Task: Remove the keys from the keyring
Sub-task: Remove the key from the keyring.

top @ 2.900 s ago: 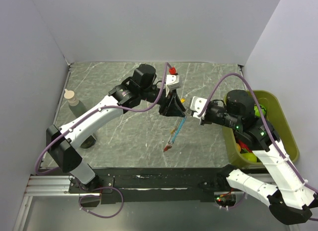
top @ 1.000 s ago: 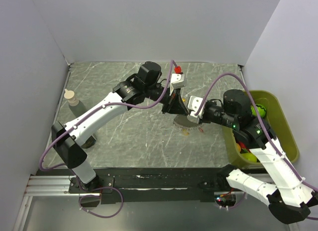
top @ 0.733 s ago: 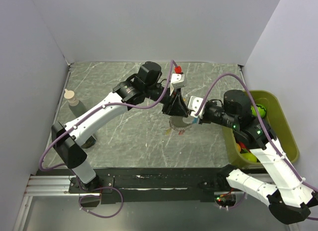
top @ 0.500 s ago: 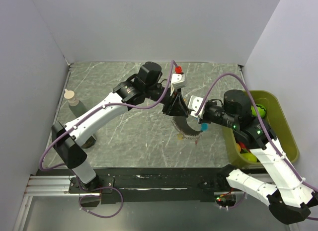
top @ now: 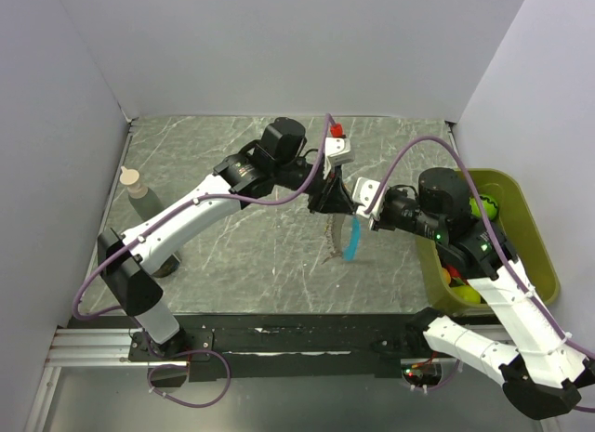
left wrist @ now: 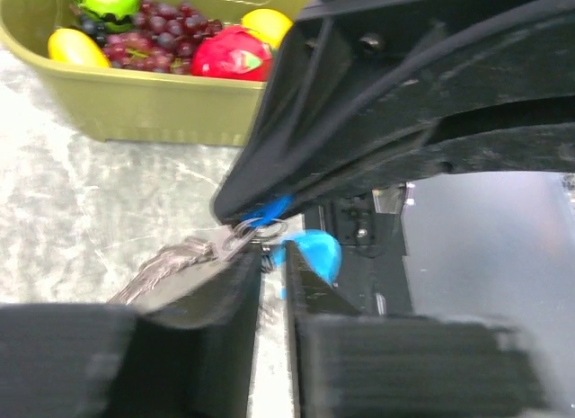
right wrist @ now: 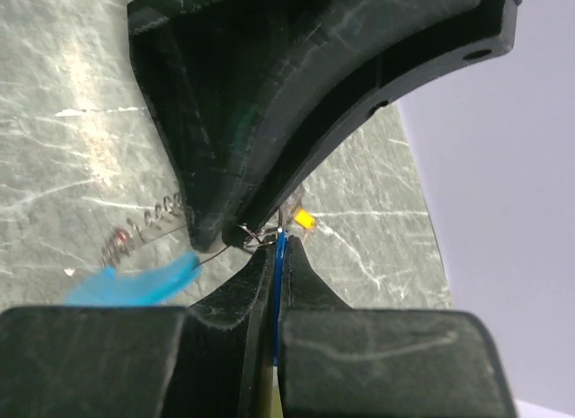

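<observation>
Top external: keyring point(top: 331, 239) is dangling above the desk point(top: 214, 153), mid-scene. The right gripper point(right wrist: 278, 245) jaws are clenching a blue key point(right wrist: 279, 261); the left gripper point(left wrist: 274, 256) hold I cannot tell. Best gripping the ring firmly, then easing apart.

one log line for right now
right gripper: shut on blue key | left gripper: narrow gap, at keyring, grip unclear | light-blue strip: dangling beside keyring

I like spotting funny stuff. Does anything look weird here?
Yes. The keyring and the light-blue strip dangle in mid-air where the left claw and right claw meet, not lying on the table. The right claw pinches a thin blue piece edge-on. The strip looks blurred.
</observation>
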`<state>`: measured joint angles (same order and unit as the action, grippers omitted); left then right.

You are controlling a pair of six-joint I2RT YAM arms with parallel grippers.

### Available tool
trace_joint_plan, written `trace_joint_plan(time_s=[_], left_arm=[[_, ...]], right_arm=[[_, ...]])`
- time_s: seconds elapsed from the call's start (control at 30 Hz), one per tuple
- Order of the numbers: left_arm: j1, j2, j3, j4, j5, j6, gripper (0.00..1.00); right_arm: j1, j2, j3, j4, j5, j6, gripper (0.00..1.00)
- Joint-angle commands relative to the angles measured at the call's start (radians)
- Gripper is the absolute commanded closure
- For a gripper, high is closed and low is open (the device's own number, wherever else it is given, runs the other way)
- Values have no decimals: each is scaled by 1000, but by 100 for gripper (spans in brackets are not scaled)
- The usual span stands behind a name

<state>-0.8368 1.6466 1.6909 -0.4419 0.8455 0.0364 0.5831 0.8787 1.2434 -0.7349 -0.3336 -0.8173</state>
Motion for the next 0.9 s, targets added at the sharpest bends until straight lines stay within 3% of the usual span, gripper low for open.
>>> trace_joint_plan(time_s=[0.0, 0.03, 0.07, 0.33, 0.57, 0.87], left_arm=[[-2, 9, 39, 45, -62, -9, 87], [-4, 9, 38, 46, -66, -10, 96], [-4, 9, 35, 48, -69, -12, 99], [-4, -7, 30, 19, -28, 59, 99], [-5, -39, 49, -82, 87, 195, 99], [-48, -71, 66, -213, 116, 344, 99]], right_arm=[[1, -26, 25, 65, -50, 21, 100], [3, -29, 24, 66, -47, 18, 100], [3, -30, 22, 65, -47, 18, 100], [0, -40, 5, 69, -25, 4, 100], [-46, -29, 11, 35, -110, 24, 100], [-94, 32, 74, -41, -235, 69, 100]])
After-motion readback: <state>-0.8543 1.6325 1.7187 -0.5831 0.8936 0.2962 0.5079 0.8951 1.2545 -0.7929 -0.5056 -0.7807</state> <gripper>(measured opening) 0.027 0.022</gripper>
